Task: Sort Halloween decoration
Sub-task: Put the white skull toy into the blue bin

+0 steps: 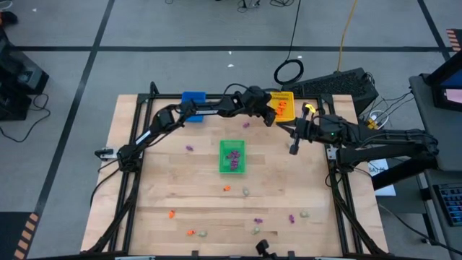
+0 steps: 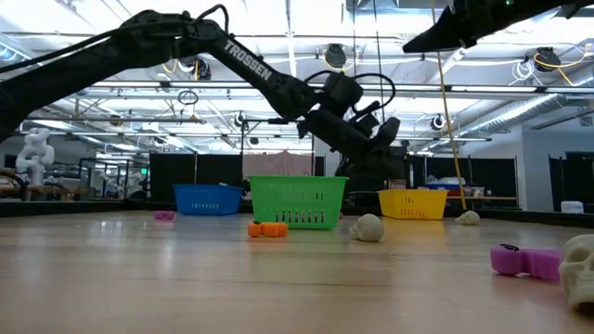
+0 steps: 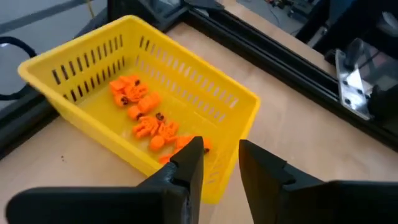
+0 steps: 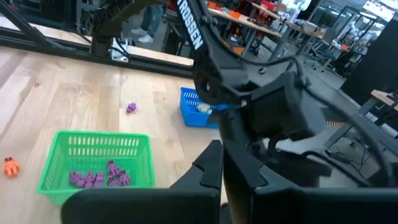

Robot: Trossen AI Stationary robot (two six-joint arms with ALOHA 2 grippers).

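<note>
Left gripper over the yellow tray, fingers apart, empty.
I see orange trinkets inside it; many others lie scattered on the near table. Right gripper waits pinched together nearby; I risk clipping the rim.

Lighting evenly from overhead, with bright ceiling strip lights showing through the low view and throwing only soft, faint shadows onto the wooden table. Glaring mildly off the near tabletop in the low view. Blurring the closest pieces there, a purple trinket and a pale skull. Softening the left gripper fingers close to the lens, while keeping the yellow tray reasonably sharp. Bending straight lines slightly toward the high view's edges.
</note>
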